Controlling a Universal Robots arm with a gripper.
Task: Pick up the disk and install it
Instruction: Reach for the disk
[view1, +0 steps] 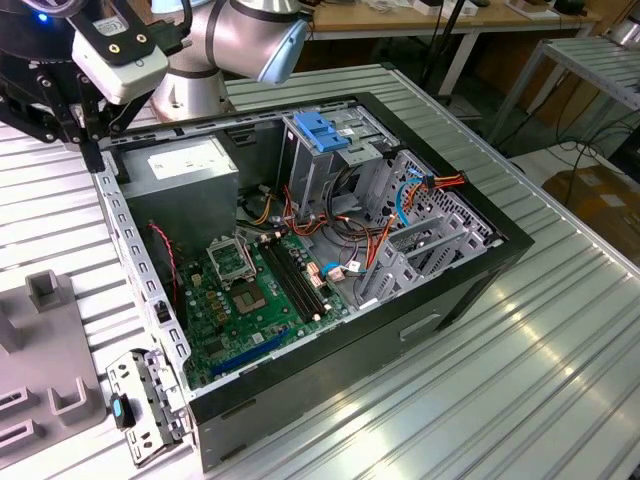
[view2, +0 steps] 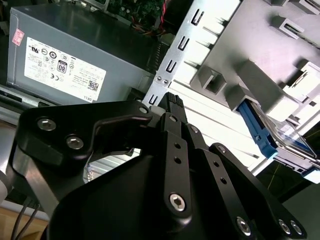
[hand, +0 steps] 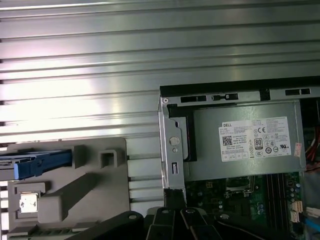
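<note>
The disk (hand: 35, 161) lies in its blue carrier frame on a grey fixture block (hand: 80, 195) on the table beside the open computer case (view1: 480, 270). The second wrist view shows the disk (view2: 272, 132) with its blue frame edge and a silvery face. My gripper (view2: 172, 102) is shut with nothing in it. It hangs over the case's rear corner rail, next to the power supply, apart from the disk. In the exterior view my gripper (view1: 97, 150) is at the upper left, above the case edge. The first wrist view has my gripper (hand: 175, 196) over that same rail.
Inside the case sit a grey power supply box (view1: 190, 170), a drive cage with a blue handle (view1: 325, 135), the motherboard (view1: 260, 290) and loose cables (view1: 400, 200). The ribbed metal table (view1: 520, 380) stretches to the exterior view's right. A bracket (view1: 140, 410) lies by the case's near corner.
</note>
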